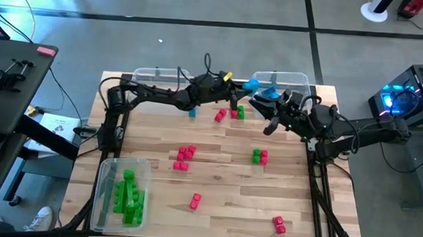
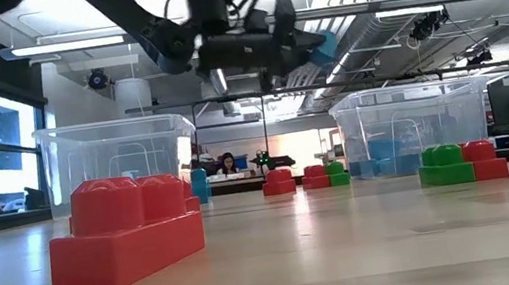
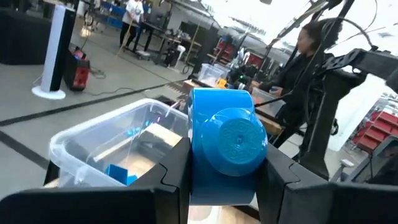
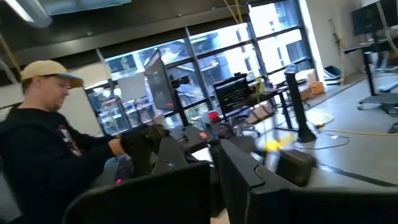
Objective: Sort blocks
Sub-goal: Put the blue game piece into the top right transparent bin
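Note:
My left gripper (image 1: 246, 86) is raised near the far edge and shut on a blue block (image 3: 225, 146), beside the left rim of a clear bin (image 1: 282, 80) that holds blue blocks (image 3: 121, 173). My right gripper (image 1: 267, 127) hovers just right of it over the table with its fingers (image 4: 186, 180) together and nothing between them. Red-pink and green blocks lie flat on the table: a red and green group (image 1: 230, 114), a red pile (image 1: 184, 157), a green and red pair (image 1: 260, 157), and a lone blue block (image 1: 192, 112). My left gripper pinches the blue block between its two fingers (image 3: 177, 174), which sit on opposite side faces (image 3: 198, 124). A round stud (image 3: 239, 140) faces back toward my left wrist. The fingers reach in from the table's left, roughly level. The block is lifted clear, high above the table (image 2: 321, 49).
A second clear bin (image 1: 156, 76) stands at the far edge on the left, and a bin of green blocks (image 1: 124, 194) sits at the near left corner. Single red blocks lie near the front edge (image 1: 195, 200) (image 1: 279, 224). A person shows beyond the table (image 4: 43, 149).

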Motion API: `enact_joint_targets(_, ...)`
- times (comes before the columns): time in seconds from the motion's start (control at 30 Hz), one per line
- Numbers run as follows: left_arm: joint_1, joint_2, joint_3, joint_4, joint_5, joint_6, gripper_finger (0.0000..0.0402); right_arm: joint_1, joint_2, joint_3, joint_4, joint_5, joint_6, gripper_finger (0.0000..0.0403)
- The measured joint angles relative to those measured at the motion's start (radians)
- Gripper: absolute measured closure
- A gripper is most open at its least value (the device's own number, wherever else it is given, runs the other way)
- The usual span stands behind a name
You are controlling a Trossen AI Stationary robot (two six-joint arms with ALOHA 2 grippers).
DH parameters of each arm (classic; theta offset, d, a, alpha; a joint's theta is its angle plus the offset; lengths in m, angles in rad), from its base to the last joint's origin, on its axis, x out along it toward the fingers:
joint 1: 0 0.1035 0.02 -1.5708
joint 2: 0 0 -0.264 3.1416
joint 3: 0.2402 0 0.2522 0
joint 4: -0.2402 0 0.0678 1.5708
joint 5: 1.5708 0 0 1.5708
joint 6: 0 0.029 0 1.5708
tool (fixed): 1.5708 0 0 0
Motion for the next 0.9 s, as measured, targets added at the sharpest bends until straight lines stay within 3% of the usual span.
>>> enact_joint_targets(0.23,-0.042,0.222,0.246,-0.036,-0.002,-0.053,0.0310,-0.001,0.000,0.000,0.015,-0.005,0.001,0.0403)
enact_joint_targets(0.43,-0.050,0.436,0.604,-0.247,-0.010,-0.029,0.0310,-0.004,0.006,0.001,0.087,0.007,-0.001,0.0403)
enact_joint_targets(0.53,-0.045,0.494,0.724,-0.324,-0.017,0.039,0.0310,-0.004,0.006,0.001,0.090,0.006,0.001,0.0403)
enact_joint_targets(0.8,-0.022,0.493,0.764,-0.350,-0.052,0.098,0.0310,0.008,0.007,0.001,0.087,0.003,0.001,0.0403)
enact_joint_targets(0.9,-0.014,0.492,0.765,-0.445,-0.027,0.081,0.0304,0.011,0.007,0.001,0.083,-0.007,0.002,0.0403)
